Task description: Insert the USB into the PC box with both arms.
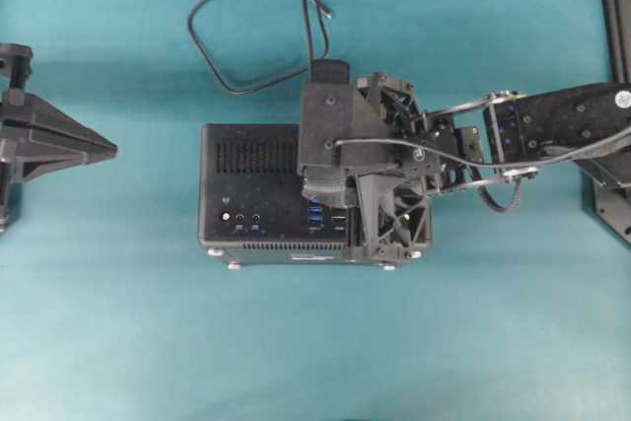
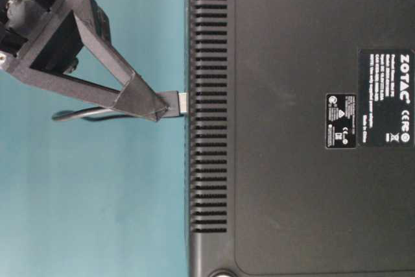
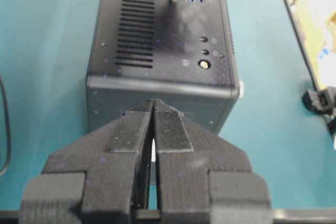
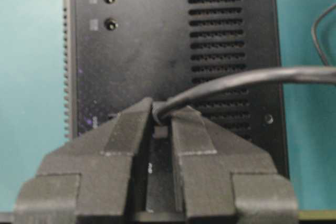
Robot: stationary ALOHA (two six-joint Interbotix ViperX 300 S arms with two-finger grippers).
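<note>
Insertion is under way: right tool [image 2: 150, 103] pinches the USB [image 2: 180, 103] plug, its tip touching the PC box [image 2: 292, 121] port panel. Next comes a straight push. Left tool [image 3: 152, 116] sits pressed together, empty, near the box's left end.

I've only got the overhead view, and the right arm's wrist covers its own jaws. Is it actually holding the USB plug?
Observer: Yes. In the right wrist view the right gripper is shut on the USB plug, and the cable trails off to one side.
Operator: Is the plug in a port yet?
Observer: From table level its silver tip meets the face of the PC box, with bare metal showing. I cannot tell how deep it sits.
Operator: And the left gripper, open or shut?
Observer: The left wrist view shows the left gripper shut and empty, pointing at the near end of the box.
</note>
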